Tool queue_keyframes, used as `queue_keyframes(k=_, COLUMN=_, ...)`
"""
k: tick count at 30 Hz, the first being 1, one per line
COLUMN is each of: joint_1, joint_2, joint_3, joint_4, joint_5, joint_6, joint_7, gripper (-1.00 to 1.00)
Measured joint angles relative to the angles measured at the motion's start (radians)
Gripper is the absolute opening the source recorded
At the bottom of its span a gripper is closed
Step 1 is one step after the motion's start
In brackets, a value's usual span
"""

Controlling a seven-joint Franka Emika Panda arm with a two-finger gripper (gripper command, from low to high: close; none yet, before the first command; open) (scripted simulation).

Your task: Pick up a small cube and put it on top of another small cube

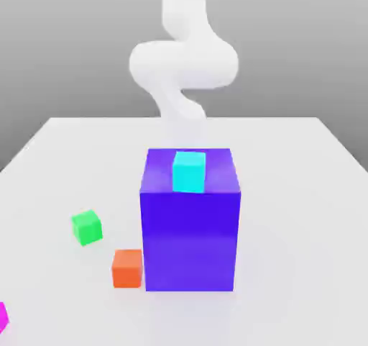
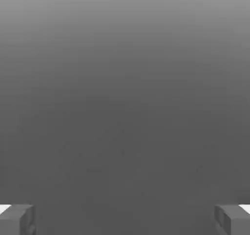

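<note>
With the jaws wide open, the cyan cube (image 1: 189, 173) lies outside their gap.

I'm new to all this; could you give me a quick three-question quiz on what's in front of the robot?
1. True or false: the cyan cube sits on top of the big blue block.
2. Multiple choice: in the exterior view, which small cube appears closest to the blue block's left side? A) the green cube B) the orange cube C) the magenta cube
3. Fill in the blank: in the hand view, the gripper has its two fingers spread ____ (apart or together).

Key: 1. true; 2. B; 3. apart
</note>
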Motion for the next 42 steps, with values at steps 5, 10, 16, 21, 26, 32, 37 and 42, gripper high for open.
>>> queue_keyframes(k=5, joint_1=-0.134, joint_2=0.188, joint_3=0.046, joint_4=0.024, joint_5=-0.069, joint_6=0.036, joint_7=0.213, gripper=0.00)
queue_keyframes(k=10, joint_1=-0.239, joint_2=0.372, joint_3=0.065, joint_4=0.047, joint_5=-0.137, joint_6=0.070, joint_7=0.419, gripper=0.00)
queue_keyframes(k=16, joint_1=-0.329, joint_2=0.589, joint_3=0.044, joint_4=0.074, joint_5=-0.194, joint_6=0.113, joint_7=0.650, gripper=0.00)
queue_keyframes(k=21, joint_1=-0.410, joint_2=0.764, joint_3=0.015, joint_4=0.095, joint_5=-0.193, joint_6=0.156, joint_7=0.808, gripper=0.00)
queue_keyframes(k=26, joint_1=-0.448, joint_2=0.932, joint_3=-0.021, joint_4=0.113, joint_5=-0.134, joint_6=0.206, joint_7=0.927, gripper=0.00)
queue_keyframes(k=32, joint_1=-0.521, joint_2=1.122, joint_3=-0.039, joint_4=0.134, joint_5=0.012, joint_6=0.266, joint_7=1.019, gripper=0.00)
queue_keyframes(k=37, joint_1=-0.535, joint_2=1.290, joint_3=-0.036, joint_4=0.169, joint_5=0.042, joint_6=0.383, joint_7=1.027, gripper=-1.00)
queue_keyframes(k=42, joint_1=-0.535, joint_2=1.290, joint_3=-0.036, joint_4=0.169, joint_5=0.042, joint_6=0.386, joint_7=1.027, gripper=-1.00)
